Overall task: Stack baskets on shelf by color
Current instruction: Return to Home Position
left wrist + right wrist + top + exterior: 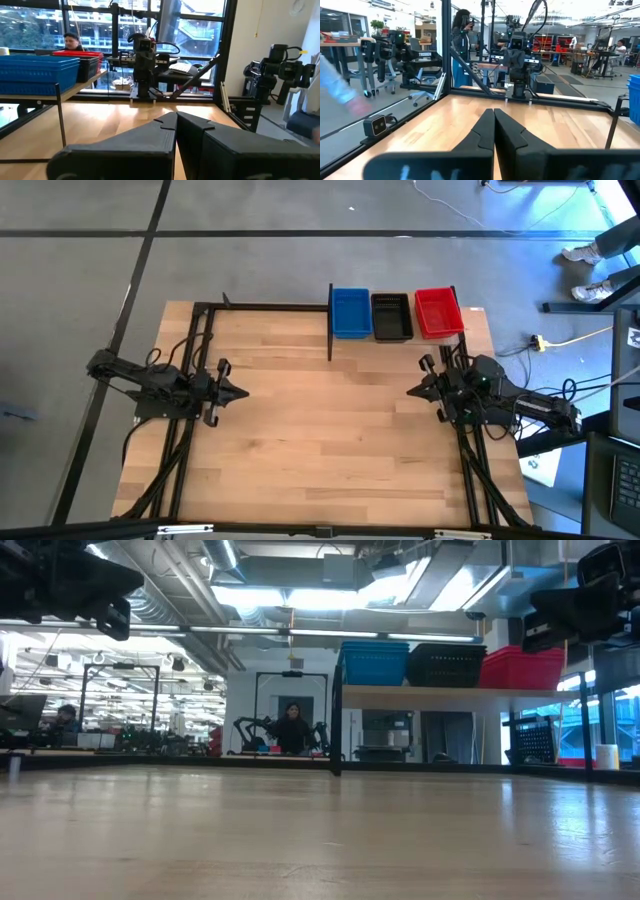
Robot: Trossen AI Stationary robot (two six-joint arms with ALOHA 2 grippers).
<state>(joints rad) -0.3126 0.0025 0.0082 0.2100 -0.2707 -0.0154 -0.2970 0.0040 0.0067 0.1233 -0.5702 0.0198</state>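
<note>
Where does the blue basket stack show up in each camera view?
High view: blue baskets top centre, leftmost of three stacks.
Low view: upper middle, left end of the shelf.
Left wrist view: nearest stack on the shelf.
Right wrist view: only a blue sliver at the frame's edge.
Shared landmark: black baskets beside them, except right wrist view.

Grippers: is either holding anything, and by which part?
Nothing held. The left gripper and the right gripper are both shut and empty; the baskets sit on the shelf.
</note>
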